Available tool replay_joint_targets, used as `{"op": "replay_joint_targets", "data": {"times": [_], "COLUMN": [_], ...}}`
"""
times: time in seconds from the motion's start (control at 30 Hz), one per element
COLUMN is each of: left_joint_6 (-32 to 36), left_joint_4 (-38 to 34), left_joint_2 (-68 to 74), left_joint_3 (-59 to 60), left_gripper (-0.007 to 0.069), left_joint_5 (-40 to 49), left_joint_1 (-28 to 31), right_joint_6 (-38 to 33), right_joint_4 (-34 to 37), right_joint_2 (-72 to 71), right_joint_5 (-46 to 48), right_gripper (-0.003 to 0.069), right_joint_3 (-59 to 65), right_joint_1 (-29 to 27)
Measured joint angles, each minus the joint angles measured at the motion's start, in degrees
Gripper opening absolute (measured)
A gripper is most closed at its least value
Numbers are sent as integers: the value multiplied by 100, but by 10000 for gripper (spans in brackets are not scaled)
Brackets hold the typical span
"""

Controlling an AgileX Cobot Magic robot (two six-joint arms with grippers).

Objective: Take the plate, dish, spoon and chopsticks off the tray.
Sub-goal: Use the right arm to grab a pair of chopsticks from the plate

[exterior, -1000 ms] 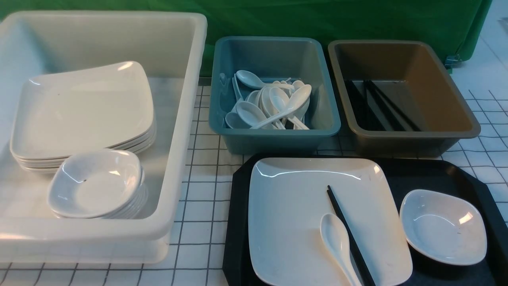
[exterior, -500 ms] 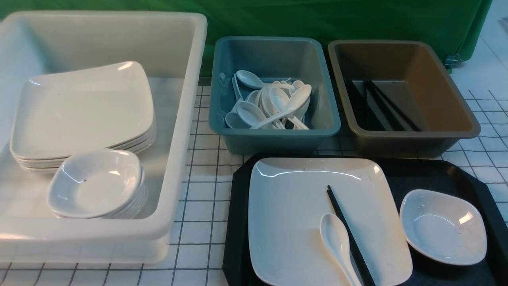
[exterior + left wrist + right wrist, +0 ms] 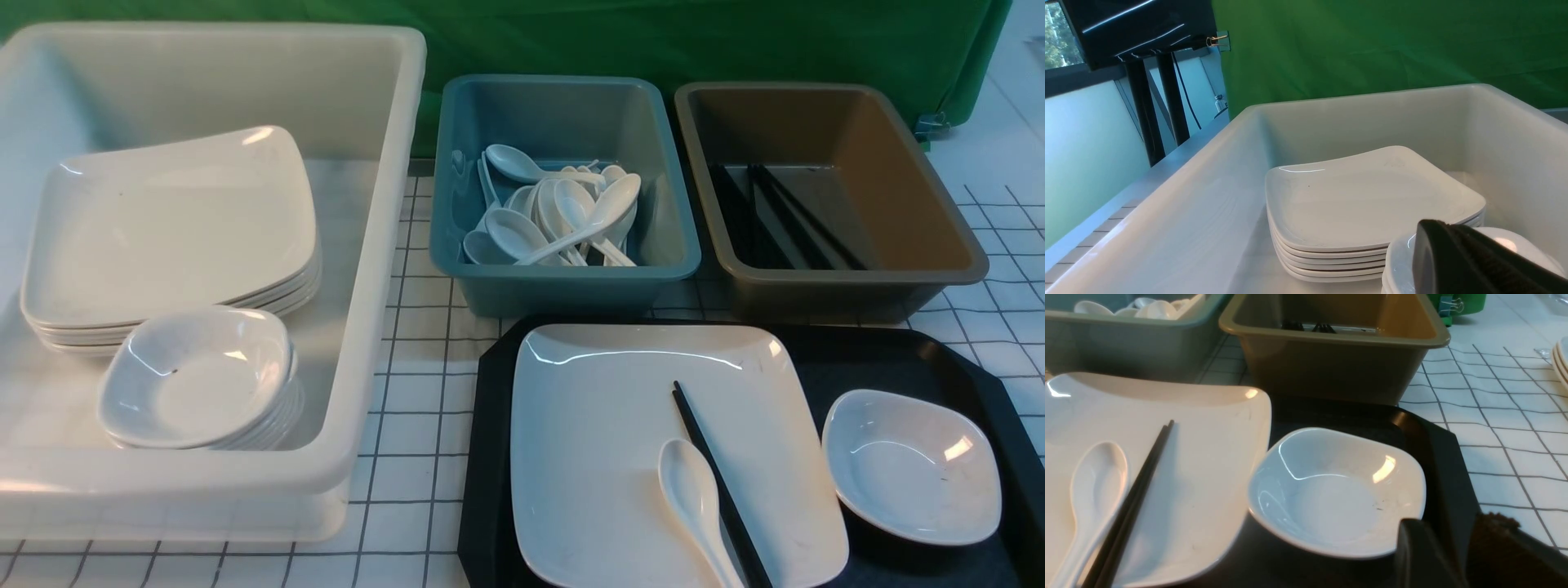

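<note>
nothing has shifted since the earlier frames. tray [image 3: 898,351]: black, raised rim, on gridded bench [image 3: 408,392], carrying all four pieces. plate [image 3: 604,425]: glossy white rounded square, left side. spoon [image 3: 694,498] and chopsticks [image 3: 718,482]: lying side by side on plate. dish [image 3: 910,465]: small, shallow, glossy, just beside plate. right hand [image 3: 1453,522]: fingers parted, empty, near dish, likely the first pick. left hand [image 3: 1453,253]: over white tub [image 3: 392,245]; closed, empty.

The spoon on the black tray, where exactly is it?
Front view, lower right: the spoon lies on the big plate, just left of the chopsticks, with the small dish further right.
</note>
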Motion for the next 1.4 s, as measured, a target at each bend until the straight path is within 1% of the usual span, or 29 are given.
{"op": "replay_joint_targets", "data": {"times": [0.47, 0.53, 0.57, 0.6, 0.67, 0.7, 0.73, 0.8, 1.03, 1.1, 1.13, 1.2, 1.23, 1.27, 1.3, 1.33, 1.37, 1.4], "left_joint_6": [2, 2, 2, 2, 2, 2, 2, 2, -3, -9, -98, -178, -185, -199, -199, -211, -211, -217], "left_joint_4": [12, 12, 12, 6, 6, 6, 6, 6, 6, 6, 1, -62, -82, -100, -100, -104, -104, -111], "left_joint_2": [0, 0, 0, 0, 0, 0, 0, 0, 0, 0, 0, 0, 0, 0, 0, 0, 0, 0], "left_joint_3": [0, 0, 0, 0, 0, 0, 0, 0, 0, 0, 0, 0, 0, 0, 0, 0, 0, 0], "left_gripper": [23, 23, 23, 23, 23, 23, 23, 23, 23, 23, 23, 23, 23, 23, 23, 23, 23, 23], "left_joint_5": [0, 0, 0, 0, 0, 0, 0, 0, 0, 0, 0, 6, 6, 6, 6, 6, 6, 6], "left_joint_1": [0, 0, 0, 0, 0, 0, 0, 0, 0, 0, 0, 0, 0, 0, 0, 0, 0, 0], "right_joint_6": [32, 694, 866, 1556, 2522, 2625, 3277, 3944, 4450, 4692, 5049, 5078, 4944, 4664, 4592, 3932, 3851, 3499], "right_joint_4": [0, 219, 289, 564, 826, 846, 940, 1023, 1056, 1103, 1170, 1190, 1190, 1190, 1190, 1190, 1190, 1190], "right_joint_2": [0, 0, 0, 0, 0, 0, 0, 0, 0, 0, 0, 0, -2, -7, -7, 18, 25, 94], "right_joint_5": [0, -78, -100, -186, -347, -363, -461, -624, -804, -827, -868, -907, -961, -1009, -1009, -1009, -1009, -935], "right_gripper": [250, 250, 250, 250, 250, 250, 250, 250, 250, 250, 241, 206, 176, 141, 133, 63, 56, 34], "right_joint_3": [0, 5, 11, 24, 47, 47, 52, 52, 52, 52, 46, -133, -289, -542, -656, -1142, -1266, -1582], "right_joint_1": [0, 0, 0, 0, 0, 0, 0, 0, 0, 0, 49, 183, 280, 382, 404, 596, 616, 716]}}
